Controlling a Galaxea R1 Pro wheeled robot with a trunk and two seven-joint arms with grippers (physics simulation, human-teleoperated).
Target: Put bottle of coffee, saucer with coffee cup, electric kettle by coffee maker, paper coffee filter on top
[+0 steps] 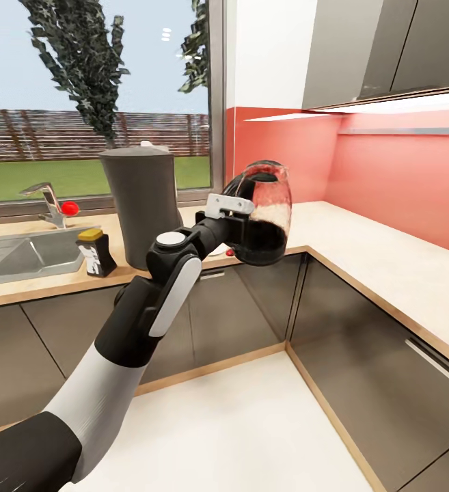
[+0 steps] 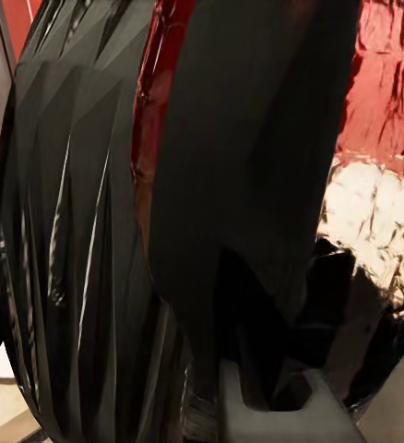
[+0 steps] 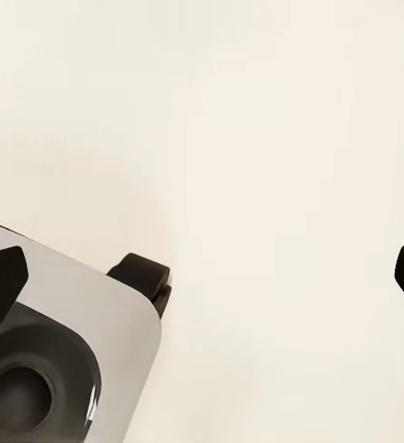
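The electric kettle (image 1: 266, 212), dark and glassy with red reflections, hangs tilted at the countertop's (image 1: 361, 239) front edge near the corner. My left gripper (image 1: 240, 206) is shut on its loop handle; up close the kettle's body (image 2: 73, 231) looms right before the left wrist camera. To its left the tall charcoal coffee maker (image 1: 142, 205) stands on the worktop. The bottle of coffee (image 1: 96, 253), yellow-lidded, stands just left of the maker. My right gripper (image 3: 202, 277) is open over pale floor, nothing between its fingertips (image 3: 1, 277).
A steel sink (image 1: 19, 256) with a faucet (image 1: 46, 200) lies left of the coffee bottle. Glossy dark cabinets (image 1: 251, 301) run below the L-shaped worktop, a red backsplash (image 1: 402, 178) behind. The robot's base (image 3: 54, 351) is under the right wrist.
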